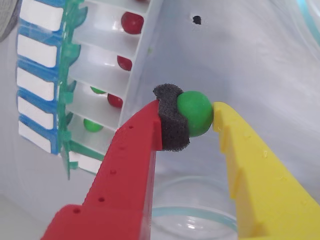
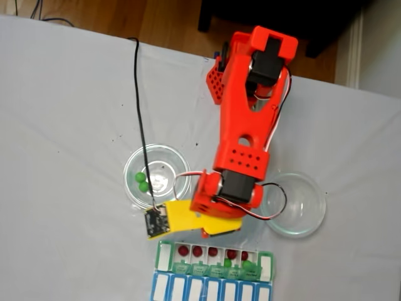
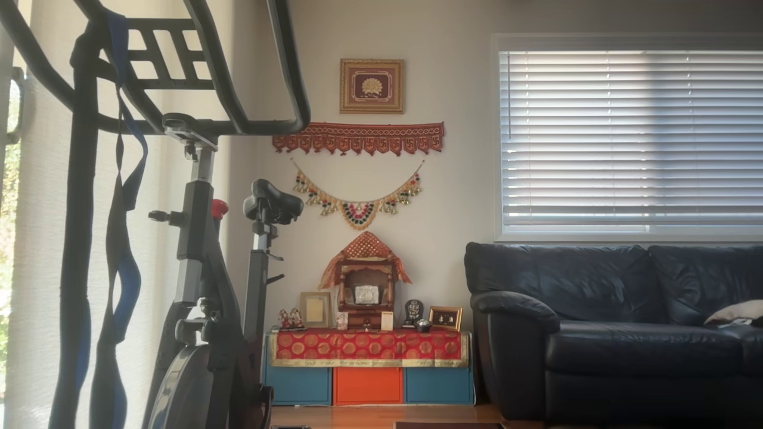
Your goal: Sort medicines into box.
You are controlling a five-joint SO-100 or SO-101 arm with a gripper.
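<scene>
Holding a green ball (image 1: 195, 113) clamped beside the box (image 1: 107, 75), your gripper (image 1: 200, 114) is mid-delivery. Five red balls (image 2: 213, 252) and a few green sit in compartments; two green (image 2: 141, 182) wait in the left dish (image 2: 182, 164).

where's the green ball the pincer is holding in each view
Wrist view: green ball at centre, clamped in the pincer between foam pad and yellow finger.
Fixed view: I can't make it out; the arm covers that spot.
Other view: a living room, not the table.
Shared landmark: the box holding red balls.
</scene>
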